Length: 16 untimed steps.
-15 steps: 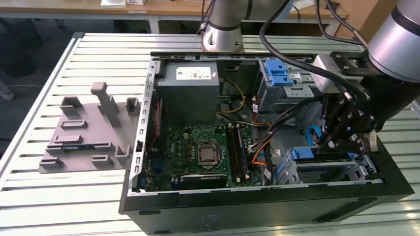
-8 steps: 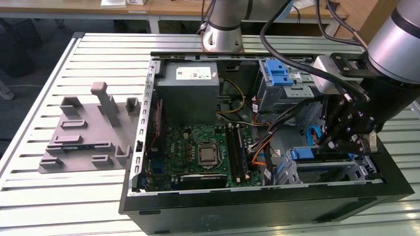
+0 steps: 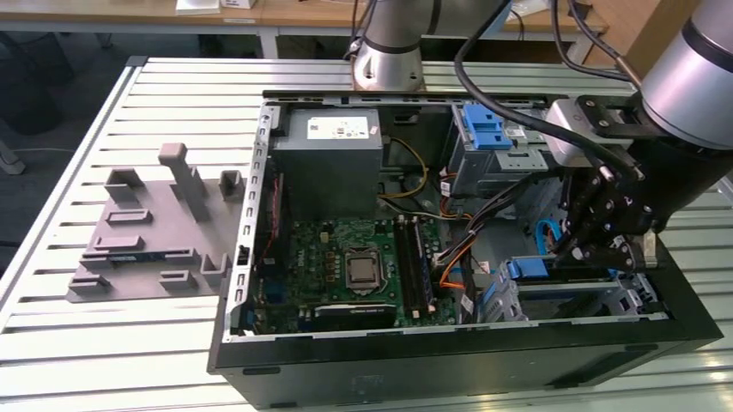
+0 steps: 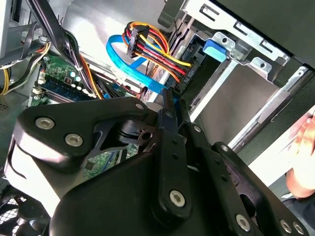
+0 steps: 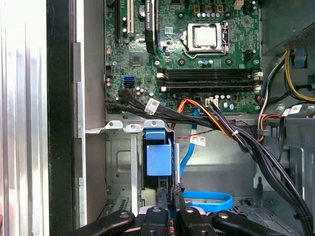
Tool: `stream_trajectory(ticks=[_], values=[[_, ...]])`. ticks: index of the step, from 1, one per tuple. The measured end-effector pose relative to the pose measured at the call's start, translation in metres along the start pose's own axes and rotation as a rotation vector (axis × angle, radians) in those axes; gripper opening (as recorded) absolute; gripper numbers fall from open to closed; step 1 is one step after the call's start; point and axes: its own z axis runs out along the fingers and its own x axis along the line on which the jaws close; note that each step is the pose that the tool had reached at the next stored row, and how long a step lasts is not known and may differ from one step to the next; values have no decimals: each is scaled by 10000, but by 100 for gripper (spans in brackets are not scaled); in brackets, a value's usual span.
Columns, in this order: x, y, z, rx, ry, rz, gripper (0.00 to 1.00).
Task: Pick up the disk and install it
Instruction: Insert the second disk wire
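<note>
Gripping the disk [image 5: 159, 158] edge-on, claw [image 5: 168, 196] lowered into the drive cage [image 5: 120, 162].

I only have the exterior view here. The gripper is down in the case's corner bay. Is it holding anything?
Observer: In the first wrist view its fingers pinch a blue plastic edge, apparently the disk, standing in the drive cage.
Operator: Are cables caught?
Observer: No. A blue flat cable loops beside the gripper, outside its fingers.
Operator: Is anyone close?
Observer: The second wrist view shows a person's hand just outside the case.
</note>
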Motion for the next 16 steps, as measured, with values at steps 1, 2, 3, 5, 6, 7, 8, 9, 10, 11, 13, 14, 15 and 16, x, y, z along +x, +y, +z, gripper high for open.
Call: stream_trajectory(ticks=[1, 2, 3, 5, 6, 7, 8, 9, 10, 11, 13, 14, 15, 16], values=[[0, -2, 0, 0, -6, 0, 16], [1, -3, 1, 0, -11, 0, 16], [3, -4, 2, 0, -15, 1, 16], [7, -6, 6, 0, -20, 0, 16], [10, -7, 8, -1, -19, 0, 16], [15, -8, 11, 0, -18, 0, 16], [19, -8, 16, -1, -20, 0, 16], [23, -9, 21, 0, -20, 0, 16], [27, -9, 27, 0, -20, 0, 16], [31, -10, 33, 0, -21, 0, 16], [37, -11, 41, -1, -20, 0, 16], [37, -11, 41, -1, -19, 0, 16], [37, -11, 41, 0, -18, 0, 16], [37, -11, 41, -1, -17, 0, 16]])
